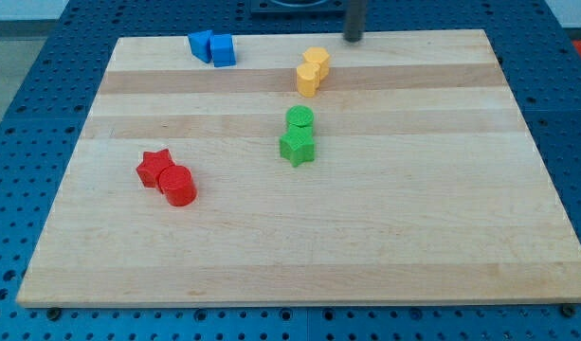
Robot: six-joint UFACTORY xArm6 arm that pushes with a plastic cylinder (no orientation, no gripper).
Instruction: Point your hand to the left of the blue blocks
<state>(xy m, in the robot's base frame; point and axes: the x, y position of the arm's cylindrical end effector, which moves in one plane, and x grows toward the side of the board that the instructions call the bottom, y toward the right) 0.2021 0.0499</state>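
Nearest the view's bottom, the wooden board point(299, 256) is lying bare across its front strip, resting on a blue pegboard table point(25, 189). Farther up on the view's left, a red cylinder point(179, 186) is sitting against a red star point(155, 169), the two touching, far down and to the view's left of my tip. Near the middle, a green star point(297, 147) is sitting just in front of a green cylinder point(299, 119), touching it; both are lying below my tip and slightly to its left. Beyond them, two yellow blocks point(312, 71), their shapes hard to make out, are standing pressed together, just down and to the view's left of my tip.

At the far edge, the two blue blocks point(212, 47) are sitting side by side and touching, the right one looking like a cube, the left one angled. They are lying well apart from my tip, off to its left at roughly the same depth. My tip point(353, 40) is moving at the board's top edge, right of every block. The arm is carrying a plain rod with no jaws, so there is nothing opening or closing.
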